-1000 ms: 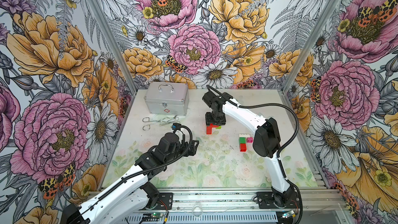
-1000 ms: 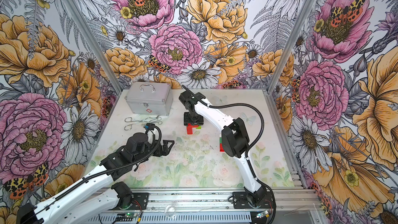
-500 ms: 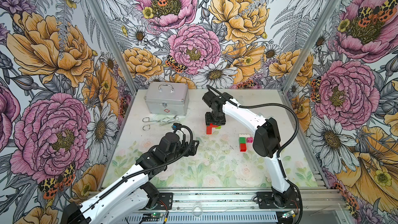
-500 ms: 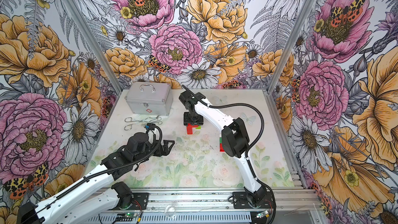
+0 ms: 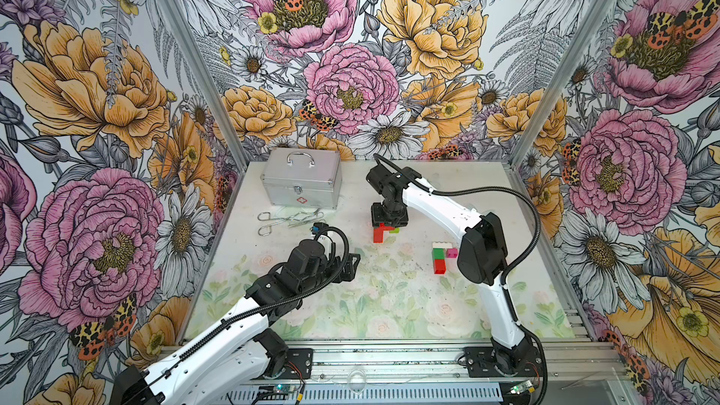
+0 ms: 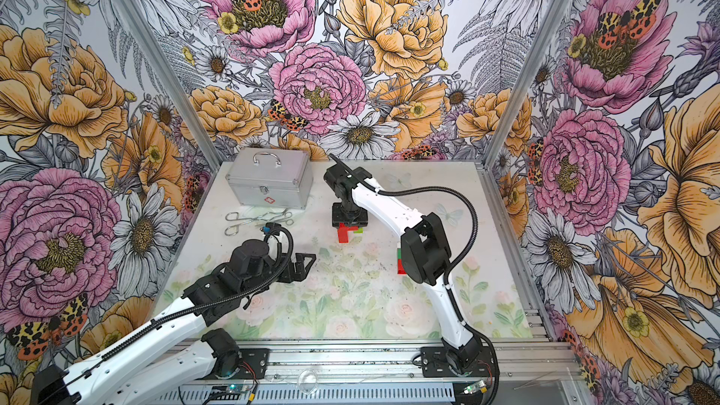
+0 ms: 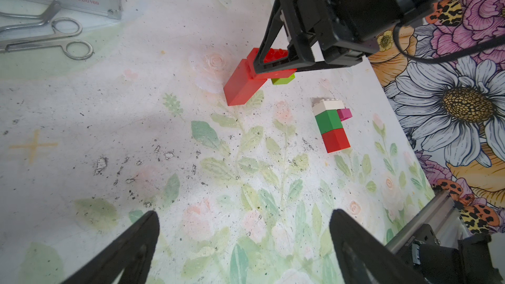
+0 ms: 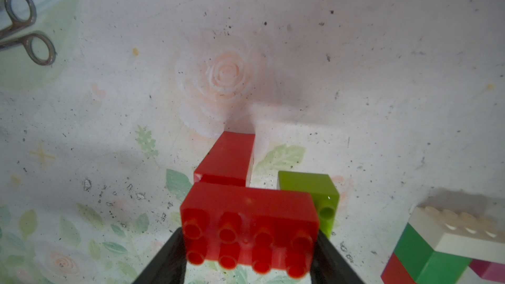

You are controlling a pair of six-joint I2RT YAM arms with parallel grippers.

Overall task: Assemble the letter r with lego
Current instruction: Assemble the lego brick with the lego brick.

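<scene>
Two arms, and neither has shifted over the last second (the hold is simply being kept). I judge the joining step to be in progress, not finished.

In both top views your right hand (image 5: 387,223) points straight down at the bench (image 5: 350,305), over the long red brick (image 5: 378,234). A lime brick (image 5: 394,230) lies just beside it. Your left hand (image 5: 350,264) hovers well apart, spread wide and empty. A small stack (image 5: 440,255) lies near the right arm's elbow. The silver case (image 5: 300,185) and steel tools (image 5: 288,220) sit toward the back.

From the left wrist view, the left hand's fingers (image 7: 131,249) stand far apart with only bench between them. The small stack reads as white, dark green and red, with a pink brick (image 7: 345,113) touching the green. All of it is glossy, hard-edged plastic lying on a matte, speckled floral surface.

From the right wrist view, the studded red brick (image 8: 248,225) shows eight round studs to the lens and is pinched at its short ends by the black fingers (image 8: 164,263). Beyond it the long red brick shows smooth sides, forming a stem. Whether the two reds are fully seated together I cannot tell.
</scene>
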